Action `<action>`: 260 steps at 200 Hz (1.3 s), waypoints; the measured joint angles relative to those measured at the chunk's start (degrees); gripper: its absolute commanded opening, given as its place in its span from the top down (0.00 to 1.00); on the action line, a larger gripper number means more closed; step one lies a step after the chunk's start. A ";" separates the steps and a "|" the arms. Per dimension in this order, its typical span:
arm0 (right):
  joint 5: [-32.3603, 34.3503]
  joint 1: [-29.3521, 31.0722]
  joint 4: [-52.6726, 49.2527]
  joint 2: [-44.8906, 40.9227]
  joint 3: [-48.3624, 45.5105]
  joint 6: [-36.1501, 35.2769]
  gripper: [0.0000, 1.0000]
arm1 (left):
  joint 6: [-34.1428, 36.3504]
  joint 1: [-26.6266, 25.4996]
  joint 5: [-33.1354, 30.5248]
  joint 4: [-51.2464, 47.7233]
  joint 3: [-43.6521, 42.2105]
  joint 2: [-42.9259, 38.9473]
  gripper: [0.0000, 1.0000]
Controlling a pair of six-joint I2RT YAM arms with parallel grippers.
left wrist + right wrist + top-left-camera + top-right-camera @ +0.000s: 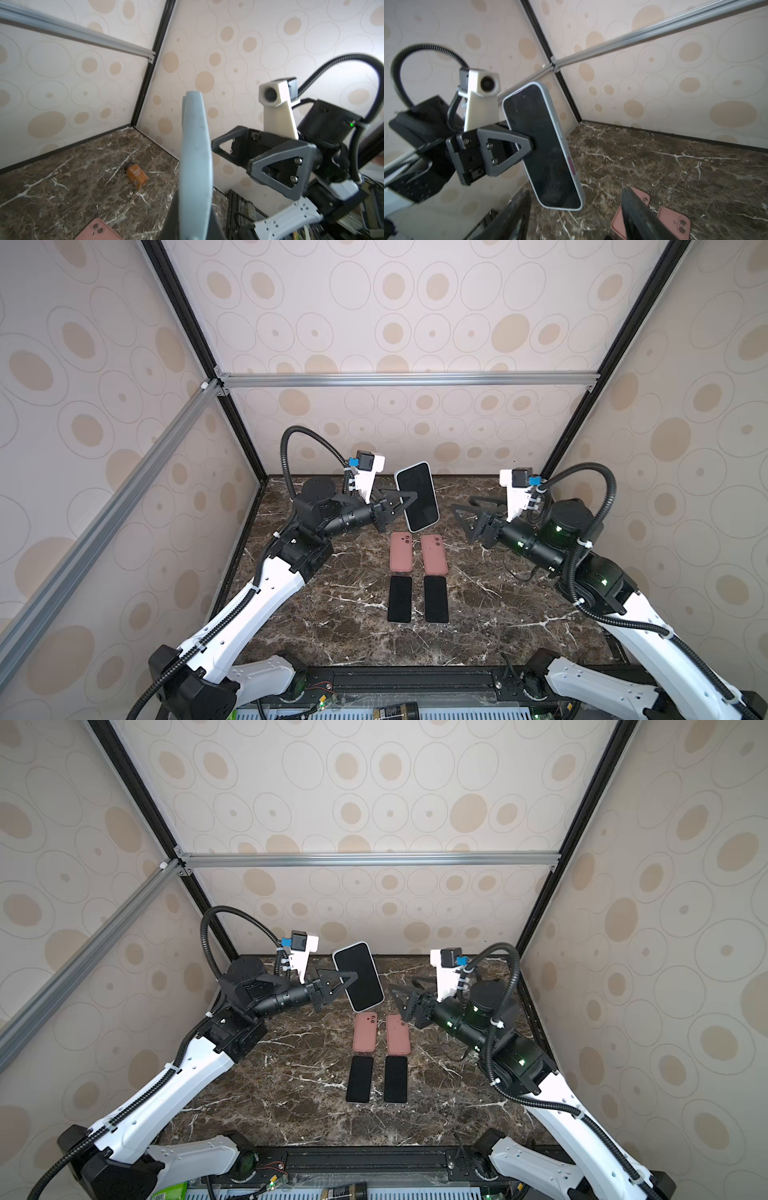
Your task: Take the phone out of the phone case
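A black-screened phone (419, 502) (361, 982) sits inside a pale grey-blue phone case (561, 135), whose rim frames the screen. It hangs tilted above the back of the marble table (519, 614). My left gripper (409, 499) (351, 977) is shut on it from the left, one finger on the screen and one behind the case. In the left wrist view the case's edge (195, 155) rises between the jaws of the left gripper (195, 218). My right gripper (463, 504) (402, 986) (575, 212) stands open to the phone's right, apart from it and holding nothing.
Two empty pink cases (401, 551) (434, 554) lie side by side at the table's middle. Two bare black phones (400, 599) (436, 599) lie just in front of them. A small orange box (137, 175) lies near the back wall.
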 measured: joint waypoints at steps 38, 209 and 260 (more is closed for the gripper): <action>-11.56 0.00 -7.96 4.26 3.67 -6.88 0.27 | 1.49 1.79 10.51 -2.67 0.42 1.77 1.00; -32.52 -0.85 -7.10 13.68 15.41 -2.99 0.80 | 1.95 1.88 28.15 3.02 -1.99 0.09 1.00; -34.23 -0.94 -0.87 12.55 11.82 -0.57 1.00 | -0.24 2.01 28.68 3.43 -2.29 -0.92 0.87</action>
